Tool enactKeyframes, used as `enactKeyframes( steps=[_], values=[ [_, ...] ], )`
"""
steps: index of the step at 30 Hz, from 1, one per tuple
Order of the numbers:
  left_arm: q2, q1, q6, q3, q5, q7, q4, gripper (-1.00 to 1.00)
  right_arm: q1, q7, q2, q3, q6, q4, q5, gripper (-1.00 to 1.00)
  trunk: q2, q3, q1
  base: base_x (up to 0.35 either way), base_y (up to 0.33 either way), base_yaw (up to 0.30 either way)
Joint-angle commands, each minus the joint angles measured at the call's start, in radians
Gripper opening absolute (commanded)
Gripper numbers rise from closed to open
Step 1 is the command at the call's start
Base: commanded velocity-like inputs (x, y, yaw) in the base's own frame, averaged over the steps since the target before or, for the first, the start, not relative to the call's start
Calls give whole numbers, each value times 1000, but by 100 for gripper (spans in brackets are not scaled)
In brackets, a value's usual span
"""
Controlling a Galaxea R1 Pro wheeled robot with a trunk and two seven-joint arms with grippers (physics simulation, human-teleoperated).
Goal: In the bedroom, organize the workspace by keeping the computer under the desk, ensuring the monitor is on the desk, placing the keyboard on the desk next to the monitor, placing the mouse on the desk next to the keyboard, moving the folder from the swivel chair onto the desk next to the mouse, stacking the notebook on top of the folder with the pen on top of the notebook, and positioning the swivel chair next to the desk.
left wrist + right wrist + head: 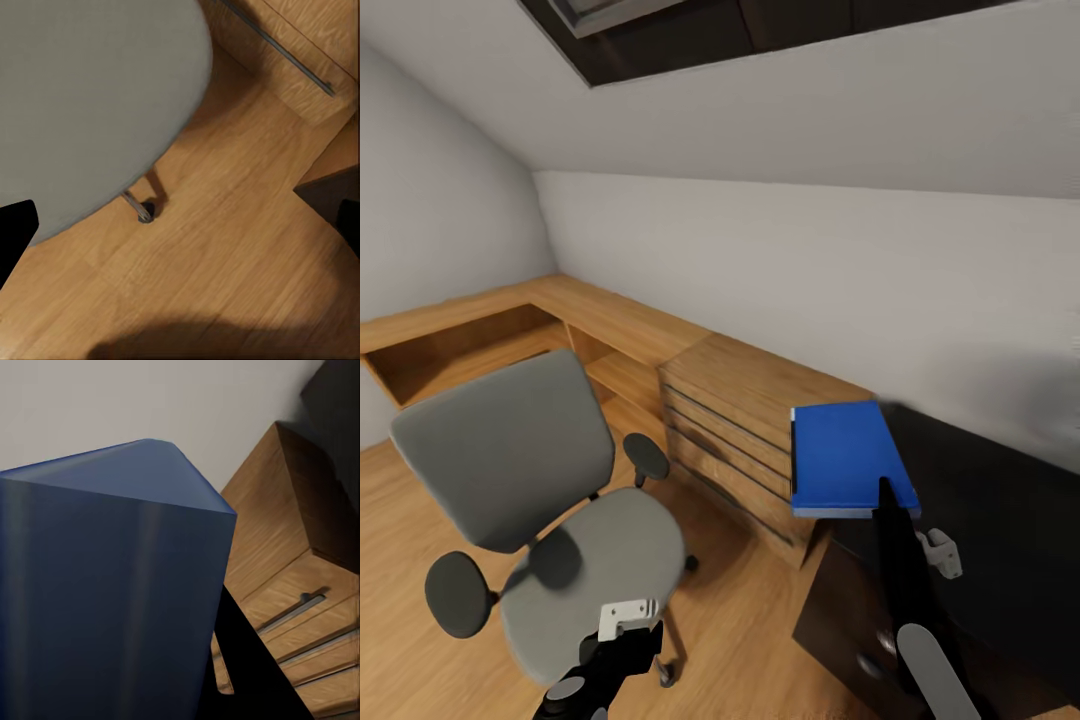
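The left gripper (622, 640) hangs low over the swivel chair (550, 500), whose grey seat is bare, its jaws too hidden to tell their state. Beyond it, the right gripper (888, 500) pinches the blue folder (845, 455) by its near edge above the end of the black desk (1000, 520), beside the wooden drawers (745, 440). The folder transfer looks underway; next it wants lowering flat onto the desk, and no writing is legible anywhere.

Right arm reaches forward, its tool (884, 492) clamped on the folder (845, 455); left tool (622, 640) hangs low.
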Motion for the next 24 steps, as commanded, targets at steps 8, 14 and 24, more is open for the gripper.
enactKeyframes(
  steps=[8,14,24],
  values=[
    [-1,0,3,-2,10,8,5,100,-1,-5,-1,-25,-6,-1,-3,-100,-1,-10,0,0,0,-216],
    [-1,0,3,-22,10,7,5,100,-1,-5,-1,-37,-5,-1,-3,-100,-1,-16,0,0,0,-217],
    [0,0,3,-53,10,11,5,100,-1,-3,-2,-49,-3,-2,-3,-100,62,1,-34,0,0,-193]
  ],
)
